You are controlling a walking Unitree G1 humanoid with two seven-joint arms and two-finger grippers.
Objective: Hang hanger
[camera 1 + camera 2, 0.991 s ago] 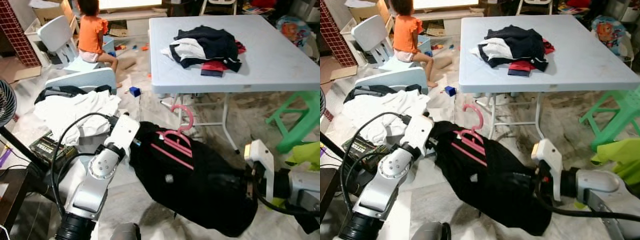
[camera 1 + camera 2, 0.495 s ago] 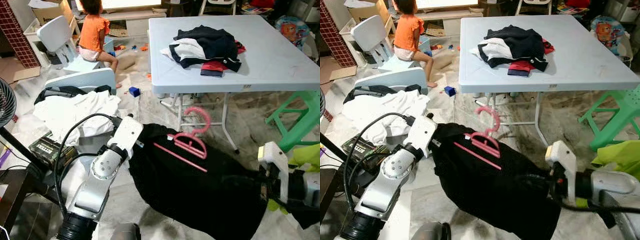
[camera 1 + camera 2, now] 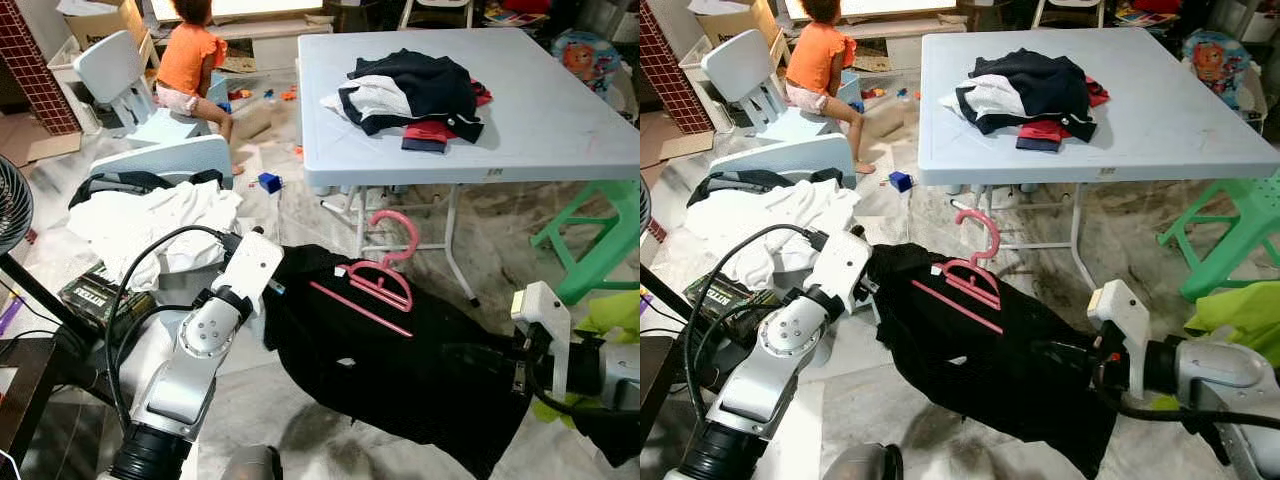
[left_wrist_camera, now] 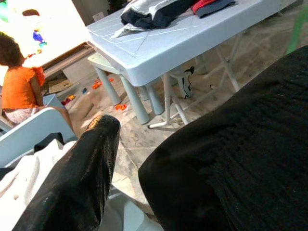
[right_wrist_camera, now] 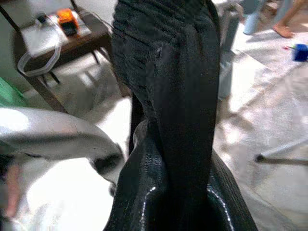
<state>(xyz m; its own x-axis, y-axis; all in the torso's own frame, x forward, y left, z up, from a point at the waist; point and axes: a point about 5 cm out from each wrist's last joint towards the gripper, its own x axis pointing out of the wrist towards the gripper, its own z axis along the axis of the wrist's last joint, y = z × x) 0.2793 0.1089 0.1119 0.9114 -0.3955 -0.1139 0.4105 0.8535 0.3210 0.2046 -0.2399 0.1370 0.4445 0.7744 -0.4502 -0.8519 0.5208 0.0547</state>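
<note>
Black garment (image 3: 420,360) now sags lower than half a second ago, pink hanger (image 3: 378,285) riding on top, both grippers clamped on cloth, so hanging isn't started.

You are looking at a messy room with a pale stone floor (image 3: 500,240). A big white folding table (image 3: 560,110) stands ahead, with a pile of dark, white and red clothes (image 3: 415,95) on it. A green plastic stool (image 3: 595,245) sits to its right. On your left are white cloths (image 3: 150,220), a small white chair (image 3: 110,70) and a fan (image 3: 12,205). A person in an orange top (image 3: 185,60) sits on a small chair near small toys (image 3: 270,183).
</note>
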